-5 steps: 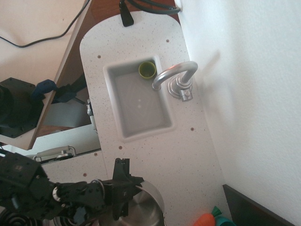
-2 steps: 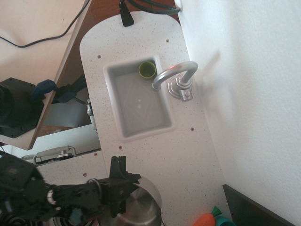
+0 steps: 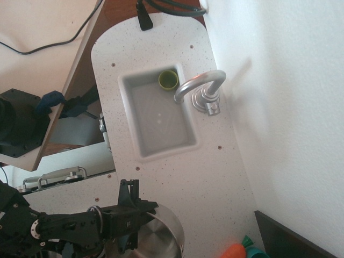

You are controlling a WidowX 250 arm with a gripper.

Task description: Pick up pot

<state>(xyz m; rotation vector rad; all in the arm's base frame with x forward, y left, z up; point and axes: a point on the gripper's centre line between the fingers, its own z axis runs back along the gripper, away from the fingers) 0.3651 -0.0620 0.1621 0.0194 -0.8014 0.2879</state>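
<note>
The pot (image 3: 161, 239) is a round shiny steel pot at the bottom edge of the view, on the white speckled counter (image 3: 177, 177) below the sink. It is partly cut off by the frame. My black gripper (image 3: 143, 216) comes in from the lower left and sits over the pot's left rim, with its jaws closed on that rim. The arm hides the pot's left side and its wire handles.
A sink (image 3: 188, 144) lies in the middle of the counter with a small green cup (image 3: 168, 79) in its far corner and a chrome faucet (image 3: 201, 86) at its right. An orange carrot toy (image 3: 236, 250) lies at the bottom right. A white wall runs along the right.
My gripper has shifted left and slightly up the frame. The pot has shifted left with it.
</note>
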